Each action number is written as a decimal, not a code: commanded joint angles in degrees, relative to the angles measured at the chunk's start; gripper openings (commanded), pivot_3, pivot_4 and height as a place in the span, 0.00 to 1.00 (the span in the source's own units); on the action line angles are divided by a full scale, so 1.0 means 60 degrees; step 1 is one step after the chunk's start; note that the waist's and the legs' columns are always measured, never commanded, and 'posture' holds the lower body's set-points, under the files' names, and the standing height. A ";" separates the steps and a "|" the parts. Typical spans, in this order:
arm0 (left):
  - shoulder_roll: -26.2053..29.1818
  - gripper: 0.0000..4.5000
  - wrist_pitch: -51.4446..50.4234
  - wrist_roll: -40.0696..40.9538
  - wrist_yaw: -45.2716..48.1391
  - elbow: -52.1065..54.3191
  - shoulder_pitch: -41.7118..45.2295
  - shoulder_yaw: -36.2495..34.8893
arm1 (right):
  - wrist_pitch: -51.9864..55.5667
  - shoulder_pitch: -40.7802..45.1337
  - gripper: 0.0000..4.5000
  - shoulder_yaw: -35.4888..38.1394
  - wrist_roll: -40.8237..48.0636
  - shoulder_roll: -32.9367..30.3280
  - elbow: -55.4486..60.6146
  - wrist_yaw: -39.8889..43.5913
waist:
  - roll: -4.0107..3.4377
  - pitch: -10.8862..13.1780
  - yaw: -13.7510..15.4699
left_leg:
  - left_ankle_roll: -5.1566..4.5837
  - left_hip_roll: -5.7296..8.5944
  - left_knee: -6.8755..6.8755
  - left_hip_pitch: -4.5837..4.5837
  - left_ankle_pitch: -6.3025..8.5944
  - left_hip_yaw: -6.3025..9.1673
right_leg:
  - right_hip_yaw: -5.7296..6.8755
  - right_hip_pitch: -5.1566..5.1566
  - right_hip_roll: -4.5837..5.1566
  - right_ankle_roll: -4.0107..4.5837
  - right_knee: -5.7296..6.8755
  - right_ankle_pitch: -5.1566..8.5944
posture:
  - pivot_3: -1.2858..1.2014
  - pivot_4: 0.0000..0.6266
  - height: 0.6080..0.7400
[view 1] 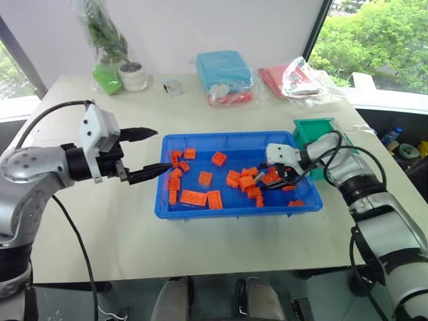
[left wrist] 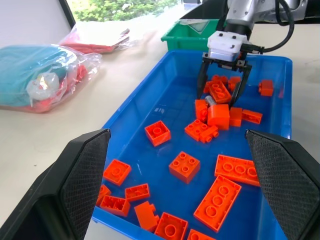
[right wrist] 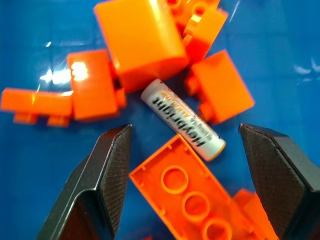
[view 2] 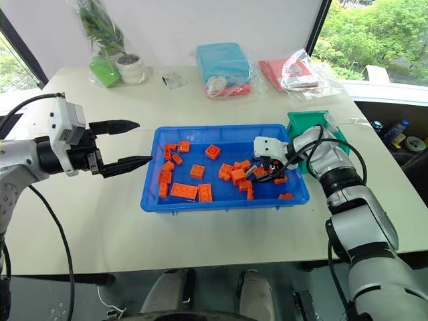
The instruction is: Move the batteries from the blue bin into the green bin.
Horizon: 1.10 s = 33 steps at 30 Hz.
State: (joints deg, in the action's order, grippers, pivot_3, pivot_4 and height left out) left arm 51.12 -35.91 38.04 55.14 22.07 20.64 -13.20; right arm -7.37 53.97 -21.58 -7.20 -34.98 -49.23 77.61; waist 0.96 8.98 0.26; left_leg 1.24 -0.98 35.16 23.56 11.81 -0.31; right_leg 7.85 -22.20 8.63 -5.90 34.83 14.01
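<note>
A battery (right wrist: 182, 118) with dark lettering along its white-silver body, not clearly readable, lies among orange bricks (view 1: 200, 198) toward the right of the blue bin (view 1: 227, 211). The right gripper (right wrist: 190, 172) hangs over it, fingers spread, clamping nothing. The left gripper (view 1: 148, 153) stands apart too, outside the bin's left rim over bare table (view 1: 107, 227). The green bin (view 1: 313, 128) sits at the blue bin's far right corner.

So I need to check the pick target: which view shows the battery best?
The right wrist view: the battery lies bare on the blue bin floor among orange bricks, between the open right hand fingers. The left wrist view shows a grey sliver under that hand. In the eye views, bricks and hand partly hide it.
</note>
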 commanded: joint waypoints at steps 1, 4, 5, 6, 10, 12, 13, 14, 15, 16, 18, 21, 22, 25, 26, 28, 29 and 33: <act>0.0045 1.00 0.0186 0.0015 0.0040 -0.0061 0.0313 -0.0080 | -0.0182 0.0163 0.72 0.0041 -0.0252 0.0051 -0.0239 -0.0044 | 0.0005 -0.0003 0.0017 | 0.0000 0.0000 0.0001 -0.0003 0.0000 0.0001 | 0.0000 0.0000 0.0001 0.0000 0.0006 0.0000 | 0.52 0.24 0.55; 0.0035 1.00 0.0248 -0.0013 0.0075 -0.0173 0.0428 0.0008 | -0.0161 0.0095 0.47 0.0110 -0.0187 0.0056 -0.0139 0.0143 | 0.0006 -0.0003 0.0041 | 0.0000 0.0001 0.0003 -0.0005 0.0000 0.0001 | -0.0001 0.0001 0.0003 -0.0001 0.0010 0.0001 | 0.52 0.24 0.55; 0.0037 1.00 0.0268 -0.0017 0.0084 -0.0195 0.0444 0.0025 | -0.0145 0.0075 0.36 0.0128 -0.0168 0.0052 -0.0090 0.0178 | 0.0006 -0.0003 0.0042 | 0.0000 0.0001 0.0003 -0.0005 0.0000 0.0001 | -0.0002 0.0000 0.0002 -0.0002 0.0010 0.0002 | 0.52 0.24 0.55; 0.0035 1.00 0.0281 -0.0022 0.0089 -0.0218 0.0462 0.0042 | -0.0139 0.0058 0.24 0.0144 -0.0151 0.0051 -0.0045 0.0204 | 0.0005 -0.0003 0.0040 | 0.0000 0.0002 0.0004 -0.0005 0.0000 0.0001 | -0.0002 0.0000 0.0003 -0.0001 0.0011 0.0001 | 0.52 0.24 0.55; -0.0033 1.00 0.0344 -0.0067 0.0088 -0.0290 0.0550 0.0138 | 0.0049 -0.0057 0.01 0.0342 -0.0078 0.0066 0.0301 -0.0200 | 0.0005 -0.0003 0.0030 | 0.0000 0.0002 0.0003 -0.0005 -0.0001 0.0000 | -0.0004 -0.0001 0.0003 0.0000 0.0019 0.0000 | 0.52 0.24 0.55; -0.0051 1.00 0.0361 -0.0061 0.0078 -0.0266 0.0536 0.0146 | 0.0432 -0.0167 0.01 0.0633 0.0141 -0.0027 0.0772 -0.0424 | 0.0003 -0.0002 0.0036 | 0.0001 0.0002 0.0003 -0.0005 -0.0001 0.0000 | -0.0004 0.0000 0.0003 0.0002 0.0021 -0.0001 | 0.52 0.24 0.55; -0.0059 1.00 0.0372 -0.0063 0.0079 -0.0257 0.0518 0.0142 | 0.0714 -0.0268 0.01 0.0861 0.0269 -0.0128 0.1145 -0.0607 | 0.0003 -0.0001 0.0042 | 0.0001 0.0001 0.0003 -0.0005 -0.0001 0.0000 | -0.0004 0.0000 0.0004 0.0003 0.0022 -0.0002 | 0.52 0.24 0.55; -0.0065 1.00 0.0376 -0.0063 0.0081 -0.0251 0.0498 0.0131 | 0.1033 -0.0380 0.01 0.1103 0.0376 -0.0225 0.1529 -0.0823 | 0.0002 0.0000 0.0048 | 0.0001 0.0001 0.0003 -0.0005 -0.0001 0.0000 | -0.0004 0.0001 0.0004 0.0006 0.0023 -0.0004 | 0.52 0.24 0.55; -0.0066 1.00 0.0377 -0.0059 0.0083 -0.0242 0.0465 0.0110 | 0.1544 -0.0536 0.01 0.1451 0.0527 -0.0352 0.2052 -0.1123 | 0.0000 0.0001 0.0055 | 0.0001 0.0002 0.0003 -0.0003 -0.0002 -0.0001 | -0.0004 0.0001 0.0004 0.0007 0.0025 -0.0005 | 0.52 0.24 0.55; -0.0062 1.00 0.0378 -0.0049 0.0091 -0.0229 0.0420 0.0077 | 0.2096 -0.0716 0.01 0.1812 0.0697 -0.0464 0.2627 -0.1401 | -0.0004 0.0003 0.0066 | 0.0002 0.0002 0.0003 -0.0001 -0.0002 -0.0001 | -0.0005 0.0002 0.0005 0.0007 0.0025 -0.0005 | 0.52 0.24 0.55; -0.0060 1.00 0.0369 -0.0026 0.0097 -0.0200 0.0309 0.0021 | 0.3474 -0.1144 0.01 0.2753 0.1195 -0.0722 0.4016 -0.2034 | -0.0009 0.0008 0.0096 | 0.0002 0.0002 0.0004 0.0002 -0.0002 -0.0001 | -0.0006 0.0002 0.0007 0.0007 0.0025 -0.0005 | 0.52 0.24 0.55; -0.0087 1.00 0.0379 -0.0035 0.0117 -0.0226 0.0147 0.0023 | 0.5724 -0.1745 0.01 0.4262 0.1736 -0.1231 0.5758 -0.3189 | -0.0008 0.0007 0.0108 | 0.0004 0.0003 0.0003 0.0005 -0.0001 0.0006 | -0.0005 -0.0003 0.0010 0.0008 0.0021 -0.0005 | 0.52 0.24 0.55; -0.0094 1.00 0.0395 -0.0039 0.0141 -0.0260 0.0106 0.0027 | 0.6198 -0.1980 0.01 0.4627 0.1747 -0.1447 0.6163 -0.3526 | -0.0007 0.0006 0.0116 | 0.0005 0.0003 0.0002 0.0004 0.0001 0.0006 | -0.0004 -0.0003 0.0011 0.0007 0.0017 -0.0003 | 0.52 0.24 0.55; -0.0152 1.00 0.0438 -0.0073 0.0195 -0.0436 0.0146 0.0136 | 0.6650 -0.2918 0.01 0.5207 0.1415 -0.2215 0.6890 -0.4284 | 0.0008 -0.0003 0.0138 | 0.0029 0.0003 0.0002 0.0004 0.0016 0.0007 | -0.0001 -0.0008 0.0011 0.0008 0.0008 0.0030 | 0.52 0.24 0.55; -0.0173 1.00 0.0454 -0.0092 0.0221 -0.0508 0.0200 0.0188 | 0.6805 -0.3200 0.01 0.5345 0.1401 -0.2412 0.7047 -0.4436 | 0.0011 -0.0006 0.0134 | 0.0030 0.0002 0.0000 0.0004 0.0017 0.0007 | 0.0001 -0.0006 0.0011 0.0006 -0.0001 0.0035 | 0.52 0.24 0.55; -0.0226 1.00 0.0464 -0.0113 0.0267 -0.0647 0.0353 0.0292 | 0.7111 -0.3668 0.01 0.5472 0.1462 -0.2627 0.7331 -0.4652 | 0.0008 -0.0004 0.0093 | 0.0030 0.0000 -0.0001 0.0004 0.0017 -0.0001 | 0.0001 -0.0002 0.0011 0.0007 -0.0016 0.0037 | 0.52 0.24 0.55; -0.0264 1.00 0.0471 -0.0135 0.0298 -0.0740 0.0462 0.0366 | 0.7323 -0.3911 0.01 0.5501 0.1592 -0.2671 0.7484 -0.4630 | 0.0005 -0.0003 0.0079 | 0.0030 -0.0002 -0.0002 0.0004 0.0017 -0.0004 | 0.0001 0.0000 0.0011 0.0006 -0.0023 0.0036 | 0.52 0.24 0.55; -0.0383 1.00 0.0546 -0.0263 0.0464 -0.1054 0.0815 0.0599 | 0.7438 -0.4274 0.46 0.5340 0.1713 -0.2636 0.7865 -0.4856 | -0.0012 0.0006 0.0021 | 0.0006 -0.0014 -0.0008 0.0007 0.0004 -0.0032 | -0.0003 0.0014 0.0012 0.0004 -0.0013 0.0032 | 0.52 0.24 0.55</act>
State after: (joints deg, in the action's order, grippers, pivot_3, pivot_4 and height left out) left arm 48.72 -34.05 36.70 57.42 15.72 24.06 -9.64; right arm 37.84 27.09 9.43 2.51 -50.31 -4.93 49.74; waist 0.89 9.01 0.39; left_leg 1.25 -1.07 35.11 23.61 11.82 -0.53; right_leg 7.83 -22.15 8.71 -5.89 34.81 14.19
